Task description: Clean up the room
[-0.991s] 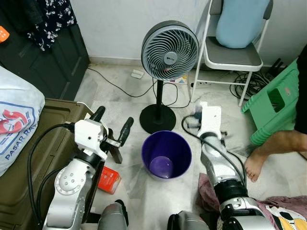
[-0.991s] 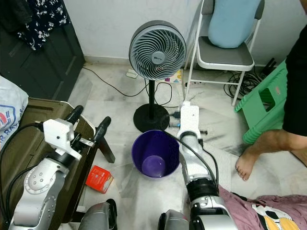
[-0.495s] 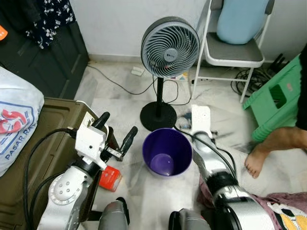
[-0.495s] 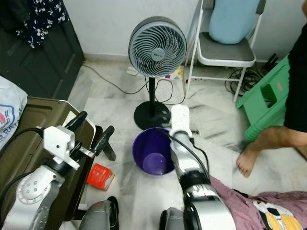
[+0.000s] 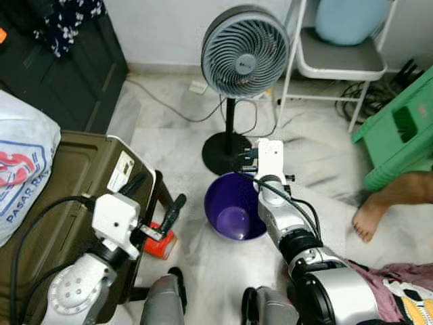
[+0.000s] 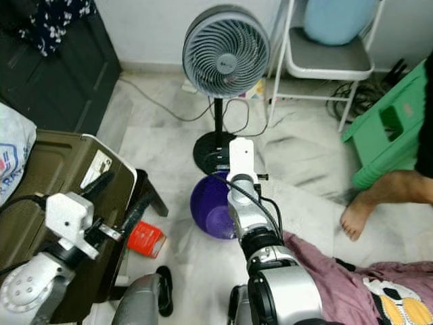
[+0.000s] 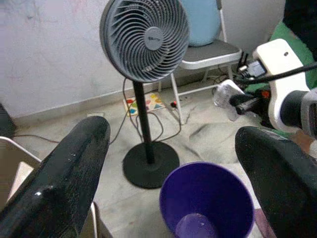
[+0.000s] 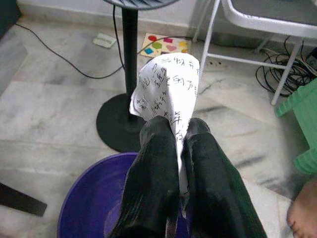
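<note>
We note a pale marble-patterned floor [image 5: 311, 156] with a white wall behind it. Nearest us, a pink-purple cloth [image 6: 352, 284] lies on the floor at the robot's right, and a dark olive case [image 5: 61, 203] stands at its left with a printed white bag [image 5: 20, 162] on it. A small red box [image 6: 146, 239] lies on the floor just beside the case.

One purple bin [image 5: 235, 215] stands on the floor between the arms. The left gripper [image 5: 154, 199] hangs beside the case, fingers spread wide apart, grasping nothing. The right gripper [image 8: 174, 148] sits above the bin's far rim, fingers clenched on one crumpled white paper [image 8: 166, 91] printed with dark characters; the paper juts beyond the fingertips, over the rim.

Just past the bin stands one grey pedestal fan [image 5: 241, 49], its round black base [image 5: 226, 150] near the far rim. Beyond it we count one folding chair [image 6: 325, 61] carrying a light blue cushion [image 6: 335, 19], and one green plastic stool [image 5: 399, 135]. A person's bare foot [image 5: 369, 218] rests on the floor near the stool. Cables [image 5: 162, 105] trail along the wall.
</note>
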Motion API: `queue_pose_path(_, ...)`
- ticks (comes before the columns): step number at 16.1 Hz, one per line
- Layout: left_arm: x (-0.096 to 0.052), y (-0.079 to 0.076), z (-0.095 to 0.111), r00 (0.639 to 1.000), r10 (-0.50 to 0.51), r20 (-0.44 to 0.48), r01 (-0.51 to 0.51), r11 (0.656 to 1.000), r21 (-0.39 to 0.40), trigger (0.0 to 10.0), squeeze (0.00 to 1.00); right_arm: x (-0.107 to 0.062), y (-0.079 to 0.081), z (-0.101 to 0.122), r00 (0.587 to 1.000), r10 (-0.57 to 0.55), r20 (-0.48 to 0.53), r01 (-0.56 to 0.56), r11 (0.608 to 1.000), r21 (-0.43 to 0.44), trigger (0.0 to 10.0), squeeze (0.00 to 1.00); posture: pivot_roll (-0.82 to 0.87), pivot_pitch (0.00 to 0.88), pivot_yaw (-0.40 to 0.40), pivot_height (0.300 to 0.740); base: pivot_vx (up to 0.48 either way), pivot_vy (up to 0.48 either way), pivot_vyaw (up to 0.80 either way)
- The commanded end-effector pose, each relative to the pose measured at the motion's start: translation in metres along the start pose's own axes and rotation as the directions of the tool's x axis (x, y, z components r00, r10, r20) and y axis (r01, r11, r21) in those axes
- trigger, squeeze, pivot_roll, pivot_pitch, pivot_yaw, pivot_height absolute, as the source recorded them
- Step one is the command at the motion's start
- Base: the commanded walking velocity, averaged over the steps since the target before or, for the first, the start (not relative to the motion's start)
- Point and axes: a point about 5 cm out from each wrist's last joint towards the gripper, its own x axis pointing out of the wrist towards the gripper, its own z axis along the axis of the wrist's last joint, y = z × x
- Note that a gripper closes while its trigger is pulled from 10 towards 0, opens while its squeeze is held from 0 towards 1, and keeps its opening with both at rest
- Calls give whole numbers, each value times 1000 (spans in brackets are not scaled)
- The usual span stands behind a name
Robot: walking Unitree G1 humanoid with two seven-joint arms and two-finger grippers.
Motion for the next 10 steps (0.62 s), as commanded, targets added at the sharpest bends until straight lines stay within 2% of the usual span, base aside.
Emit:
queue_pose_path(1,-3,1,3,1000,-3,-7,3,1000,6,10000,0,1,2,4,1000,-3,9,3,1000,6,10000,0,170,272,40,740,0,0,0)
queue_pose_path(2,-3,2,3,1000,-1,-13,1,1000,6,10000,0,3,0,6,1000,-9,18,9,1000,17,10000,259,170,274,42,740,0,0,0)
queue_pose_path(3,-4,1,3,1000,-2,-18,2,1000,5,10000,0,4,-2,6,1000,-22,22,21,1000,11,10000,357,168,276,42,740,0,0,0)
queue_pose_path(6,-4,-1,2,1000,-5,-30,4,1000,-2,10000,0,5,-8,6,999,-46,22,46,999,1,10000,369,160,278,40,740,0,0,0)
queue_pose_path(7,-3,-1,1,1000,-2,-31,2,1000,-4,10000,0,5,-10,6,998,-55,25,55,998,4,10000,1000,159,277,39,740,0,0,0)
queue_pose_path(10,0,-1,1,1000,2,-30,-2,1000,-6,10000,0,6,-10,8,998,-58,32,57,998,17,10000,1000,156,269,37,740,0,0,0)
